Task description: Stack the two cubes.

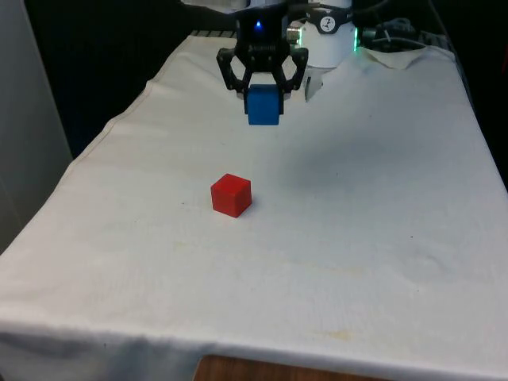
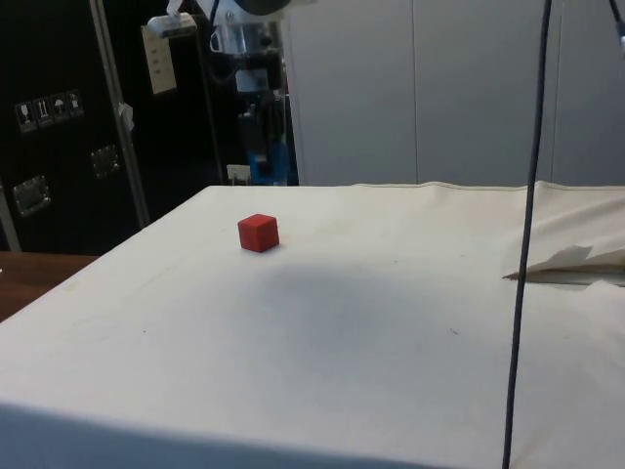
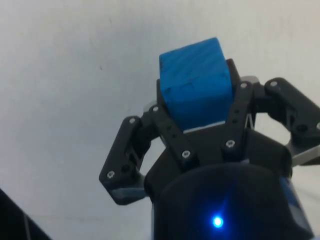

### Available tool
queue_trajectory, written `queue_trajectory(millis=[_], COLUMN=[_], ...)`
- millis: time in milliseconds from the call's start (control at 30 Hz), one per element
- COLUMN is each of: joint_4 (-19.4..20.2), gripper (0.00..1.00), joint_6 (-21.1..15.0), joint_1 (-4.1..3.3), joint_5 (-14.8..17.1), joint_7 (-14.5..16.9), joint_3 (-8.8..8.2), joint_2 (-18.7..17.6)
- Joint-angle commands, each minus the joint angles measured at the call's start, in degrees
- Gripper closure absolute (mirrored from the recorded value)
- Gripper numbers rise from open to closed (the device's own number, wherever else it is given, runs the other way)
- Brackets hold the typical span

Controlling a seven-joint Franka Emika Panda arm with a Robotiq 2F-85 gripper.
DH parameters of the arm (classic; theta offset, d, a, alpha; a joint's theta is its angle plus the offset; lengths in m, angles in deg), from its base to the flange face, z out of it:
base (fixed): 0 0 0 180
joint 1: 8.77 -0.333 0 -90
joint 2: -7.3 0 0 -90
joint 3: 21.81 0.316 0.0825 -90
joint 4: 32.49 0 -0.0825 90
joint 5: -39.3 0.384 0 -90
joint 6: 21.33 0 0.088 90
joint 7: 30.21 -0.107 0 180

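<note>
A red cube (image 1: 231, 195) sits alone on the white tablecloth (image 1: 381, 198), roughly midway along the table's length and a little toward the front view's left edge, one corner turned to the near end. From the side view the same red cube (image 2: 259, 233) rests flat on the cloth (image 2: 391, 322), well back from the near edge, with a soft shadow spreading over the surface beside it.

Further toward the far end and slightly toward the front view's right, the black gripper (image 1: 263, 99) hangs in the air above the cloth, its two fingers closed on a blue cube (image 1: 263, 105) held clear of the surface. The blue cube is lifted well above the red one and is apart from it, not over it. The wrist view shows the blue cube (image 3: 196, 90) clamped between the fingers of the gripper (image 3: 197, 122), with bare cloth (image 3: 75, 75) beneath. In the side view the blue cube (image 2: 264, 159) appears against the dark cabinets, beyond the far edge.
</note>
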Motion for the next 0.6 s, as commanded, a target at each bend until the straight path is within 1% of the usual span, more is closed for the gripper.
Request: queue_trajectory(millis=[0,100,133,167,400,433,467,500,567], joint_4=[-1.2,-3.1,-2.5,-3.7,-9.3,-10.8,-10.5,-11.5,-12.9], gripper=[1.0,1.0,1.0,1.0,1.0,1.0,1.0,1.0,1.0], joint_6=[0.9,1.4,0.8,1.6,3.0,3.4,2.7,3.6,4.1], joint_1=[0.17,0.17,-0.06,0.23,0.52,0.63,0.29,0.63,0.63], joint_5=[0.6,0.6,0.1,0.6,0.5,0.4,0.1,0.3,0.2], joint_7=[0.6,0.8,0.3,0.9,1.2,1.2,0.8,1.2,1.3], joint_3=[0.29,0.29,0.06,0.29,-0.11,-0.34,-0.57,-0.46,-0.69], joint_2=[-0.8,-2.2,-1.8,-2.6,-7.0,-8.1,-8.0,-8.7,-9.7])
